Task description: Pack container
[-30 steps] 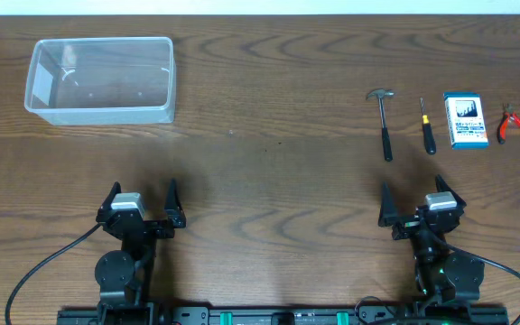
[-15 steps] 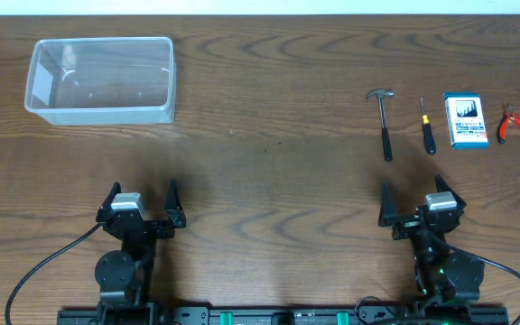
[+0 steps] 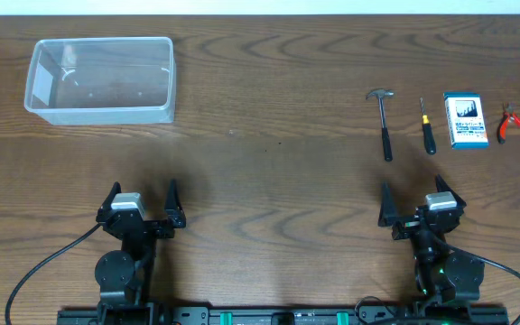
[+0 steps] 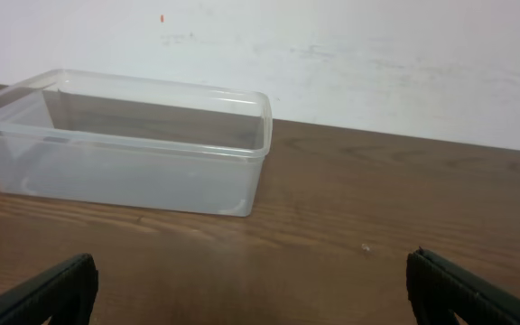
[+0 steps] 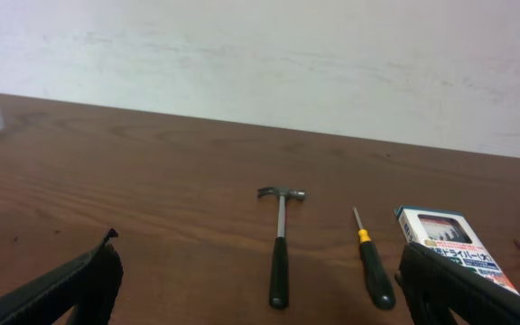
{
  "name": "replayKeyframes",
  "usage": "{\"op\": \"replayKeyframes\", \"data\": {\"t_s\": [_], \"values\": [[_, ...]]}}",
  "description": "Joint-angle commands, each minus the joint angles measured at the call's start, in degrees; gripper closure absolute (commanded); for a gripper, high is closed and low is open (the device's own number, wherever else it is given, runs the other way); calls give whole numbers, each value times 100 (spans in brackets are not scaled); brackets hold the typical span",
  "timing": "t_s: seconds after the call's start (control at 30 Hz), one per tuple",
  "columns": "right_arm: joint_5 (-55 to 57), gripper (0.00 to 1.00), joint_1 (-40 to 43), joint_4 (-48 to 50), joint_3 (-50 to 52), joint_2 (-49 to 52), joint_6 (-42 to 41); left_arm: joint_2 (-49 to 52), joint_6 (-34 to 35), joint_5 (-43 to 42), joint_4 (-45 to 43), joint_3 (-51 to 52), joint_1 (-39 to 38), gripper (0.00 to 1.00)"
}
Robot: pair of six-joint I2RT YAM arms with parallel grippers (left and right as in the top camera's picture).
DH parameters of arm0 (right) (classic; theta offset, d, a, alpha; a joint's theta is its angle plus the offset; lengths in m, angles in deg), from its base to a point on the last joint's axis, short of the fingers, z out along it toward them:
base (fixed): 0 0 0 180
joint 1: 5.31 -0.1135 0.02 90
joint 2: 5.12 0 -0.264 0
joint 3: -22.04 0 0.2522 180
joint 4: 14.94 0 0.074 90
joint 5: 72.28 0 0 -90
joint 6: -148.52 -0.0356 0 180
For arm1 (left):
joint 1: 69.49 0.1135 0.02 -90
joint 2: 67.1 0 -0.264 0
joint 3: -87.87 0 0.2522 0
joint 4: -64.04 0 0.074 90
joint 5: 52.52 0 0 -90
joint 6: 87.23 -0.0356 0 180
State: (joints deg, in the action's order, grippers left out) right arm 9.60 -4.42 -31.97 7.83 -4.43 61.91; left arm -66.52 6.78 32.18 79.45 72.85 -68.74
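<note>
Wood table, container far-left, well ahead of L fingers, spread wide

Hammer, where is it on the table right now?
Overhead, the hammer lies on the right half of the table, just left of the screwdriver and leftmost of the tools there.
</note>
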Motion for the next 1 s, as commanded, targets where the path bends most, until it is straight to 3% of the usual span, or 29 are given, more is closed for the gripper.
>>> {"op": "replayKeyframes", "data": {"t_s": [0.0,0.27,0.57,0.67,0.8,0.97], "values": [[20,1,-55,-24,13,-31,52,-24,-98,-22,188,103,35,2],[20,1,-55,-24,13,-31,50,-24,201,-181,-109,101,31,2],[20,1,-55,-24,13,-31,52,-2,426,-1908,17,-39,31,2],[20,1,-55,-24,13,-31,52,190,380,-1853,358,-476,31,2],[20,1,-55,-24,13,-31,52,942,-275,-1263,1093,-1429,31,2],[20,1,-55,-24,13,-31,52,2938,-813,-684,2262,-3427,31,2]]}}
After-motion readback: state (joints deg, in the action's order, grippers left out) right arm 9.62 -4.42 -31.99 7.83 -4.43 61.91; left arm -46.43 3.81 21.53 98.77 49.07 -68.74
